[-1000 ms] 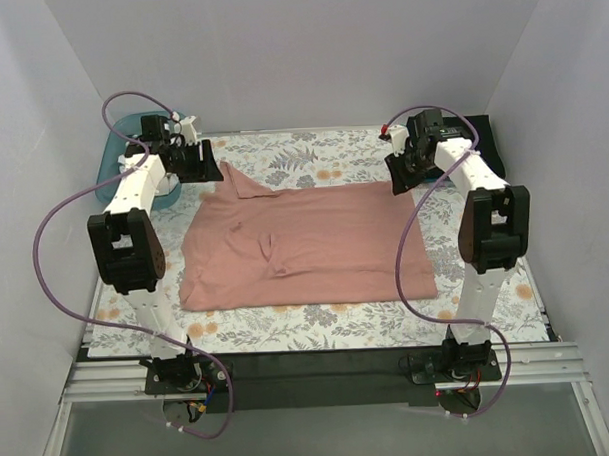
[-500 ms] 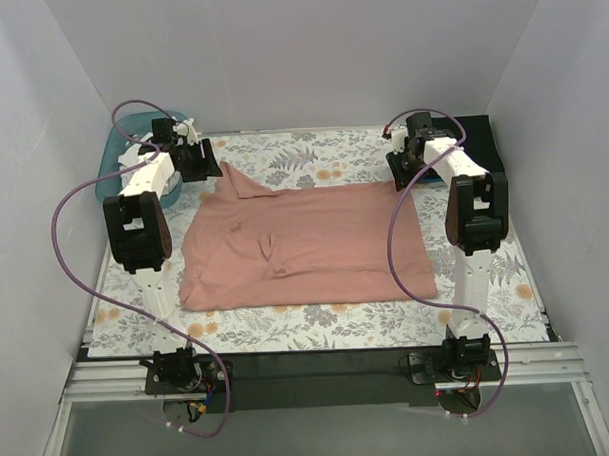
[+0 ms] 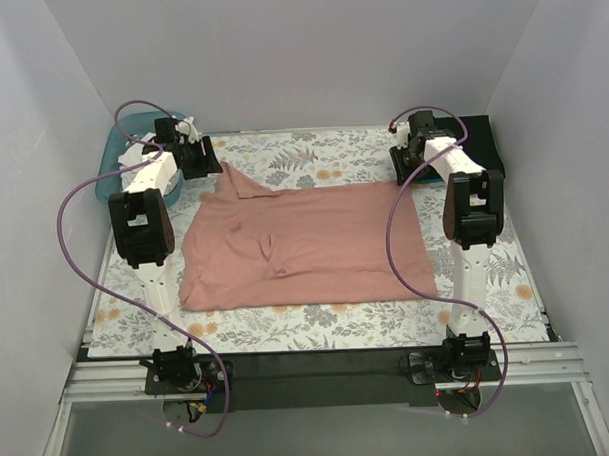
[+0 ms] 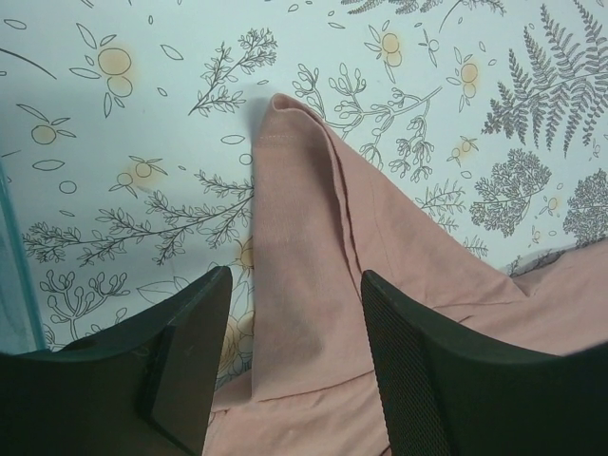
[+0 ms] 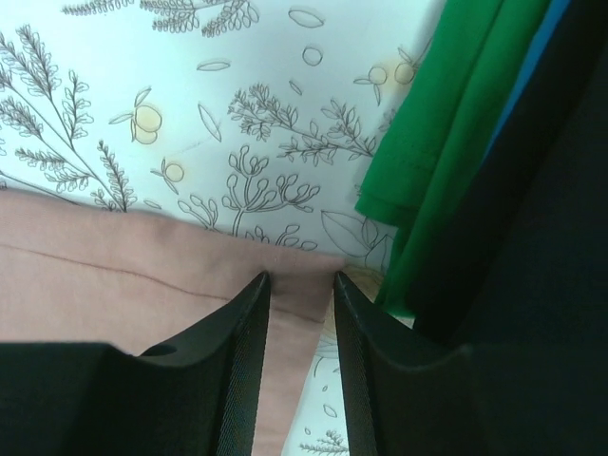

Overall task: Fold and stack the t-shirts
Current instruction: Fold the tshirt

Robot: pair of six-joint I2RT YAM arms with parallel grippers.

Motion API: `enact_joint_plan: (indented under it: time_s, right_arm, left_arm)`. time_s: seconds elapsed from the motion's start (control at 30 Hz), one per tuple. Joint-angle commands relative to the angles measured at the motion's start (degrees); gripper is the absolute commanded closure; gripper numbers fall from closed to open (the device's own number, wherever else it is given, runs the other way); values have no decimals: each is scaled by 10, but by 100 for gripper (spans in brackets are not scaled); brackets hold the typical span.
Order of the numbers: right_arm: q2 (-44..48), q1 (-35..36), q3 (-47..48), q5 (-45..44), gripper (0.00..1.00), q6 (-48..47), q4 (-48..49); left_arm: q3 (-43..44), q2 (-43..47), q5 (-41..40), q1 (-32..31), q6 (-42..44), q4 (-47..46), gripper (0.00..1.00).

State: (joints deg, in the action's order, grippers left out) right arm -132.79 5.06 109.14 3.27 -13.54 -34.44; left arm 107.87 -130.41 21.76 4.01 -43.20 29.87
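Both arms extended across the worktop [image 3: 302, 153], left end effector [image 4: 294, 285] wide astride a sleeve of the pink t-shirt [image 3: 305, 243], right end effector [image 5: 299, 282] narrowly parted above its far corner

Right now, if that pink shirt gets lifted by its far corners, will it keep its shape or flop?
Probably floppy: the pink t-shirt lies flat with soft wrinkles, its sleeve folded over itself. Lifted, it would likely sag between held corners. Pushed, it would probably bunch on the floral tablecloth rather than slide.
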Motion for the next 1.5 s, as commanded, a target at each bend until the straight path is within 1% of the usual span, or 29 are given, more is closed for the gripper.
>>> enact_joint_plan:
  time_s: [0.0,0.13,0.23,0.37,0.47,0.5,0.57,0.6,0.77,0.8,0.87,0.9,0.97,1.07,1.2,1.23,1.33,1.4,1.43,1.47]
  right_arm:
    - [-16,-3,31,-1,59,22,12]
    - [-26,-5,22,-4,59,32,12]
    - [-28,-8,13,-6,56,37,12]
    - [-29,-10,5,0,56,39,12]
    - [-32,-10,5,6,64,35,11]
    - [-33,-10,4,8,69,35,10]
    - [-32,-10,-1,13,73,33,11]
    - [-32,-10,-2,15,77,33,10]
    - [-31,-9,-9,21,86,26,10]
    - [-30,-9,-10,21,90,24,10]
    - [-29,-10,-11,24,93,21,10]
    - [-29,-10,-10,25,97,20,9]
    - [-27,-11,-10,30,99,19,9]
    - [-26,-10,-11,37,99,17,9]
    - [-20,-10,-13,45,99,15,7]
    - [-19,-10,-16,46,99,14,8]
    - [-11,-10,-19,58,99,13,7]
    - [-4,-10,-21,63,99,11,7]
    - [-2,-10,-21,67,99,11,8]
    - [2,-10,-21,68,99,10,7]
  left_arm:
    - [21,6,-7,1,-5,-11,44]
    - [35,-5,-15,1,-5,-11,42]
    - [55,-22,-15,1,-5,-11,35]
    - [89,-54,-20,-1,-7,-13,34]
    - [111,-76,-25,-4,-10,-19,34]
    - [115,-80,-28,-6,-9,-22,34]
    - [120,-90,-34,-13,-9,-32,34]
    - [119,-92,-36,-15,-8,-36,34]
    - [121,-112,-66,-29,-6,-51,35]
    - [121,-115,-70,-29,-7,-53,35]
    - [124,-124,-72,-30,-7,-59,36]
    - [124,-127,-73,-30,-8,-60,37]
    - [128,-133,-69,-30,-8,-61,39]
    - [130,-136,-62,-31,-13,-65,48]
    - [131,-129,-32,-31,-25,-75,61]
    - [125,-122,-29,-31,-28,-79,69]
    - [120,-107,-11,-31,-38,-93,81]
    - [120,-102,0,-31,-43,-99,85]
    - [122,-100,6,-31,-47,-101,93]
    - [124,-94,6,-31,-48,-101,97]
